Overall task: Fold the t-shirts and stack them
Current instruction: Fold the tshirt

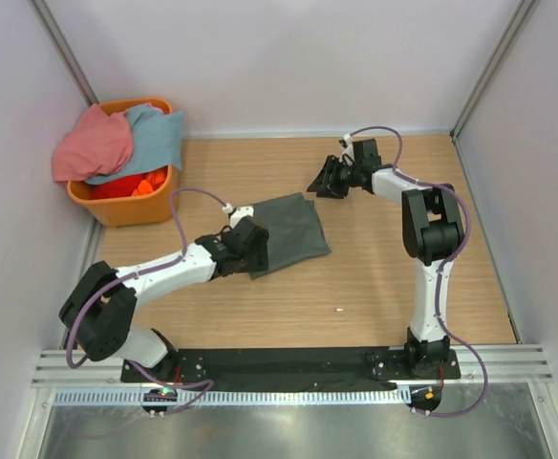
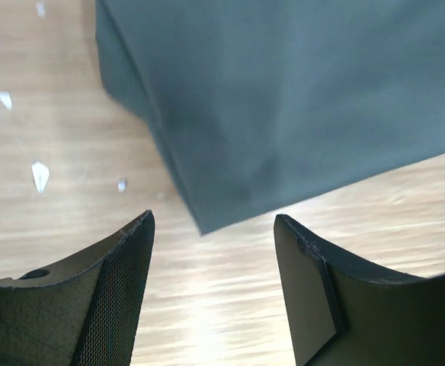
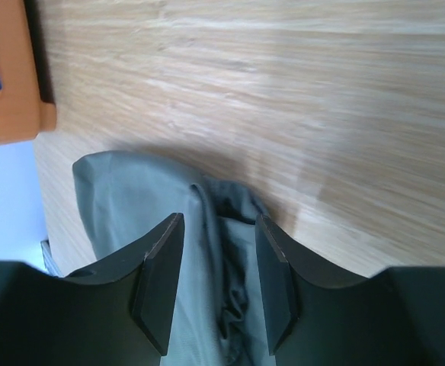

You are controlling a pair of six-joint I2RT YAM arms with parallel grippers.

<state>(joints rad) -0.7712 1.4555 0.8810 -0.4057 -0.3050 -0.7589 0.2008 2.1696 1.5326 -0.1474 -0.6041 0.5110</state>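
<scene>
A dark grey t-shirt [image 1: 293, 232] lies folded flat in the middle of the table. My left gripper [image 1: 253, 247] is open and empty at the shirt's near left edge. In the left wrist view its fingers [image 2: 213, 221] frame the shirt's near corner [image 2: 283, 114] without holding it. My right gripper [image 1: 321, 184] hovers open just off the shirt's far right corner. In the right wrist view [image 3: 219, 221] a wrinkled fold of the grey cloth [image 3: 131, 198] shows between the fingers. A salmon-pink shirt [image 1: 93, 145] and a light blue shirt [image 1: 157, 136] are heaped in the basket.
The orange plastic basket [image 1: 126, 206] stands at the far left corner against the wall; its side shows in the right wrist view [image 3: 5, 76]. The wooden table [image 1: 384, 277] is walled on three sides. A small white speck [image 1: 337, 309] lies near the front.
</scene>
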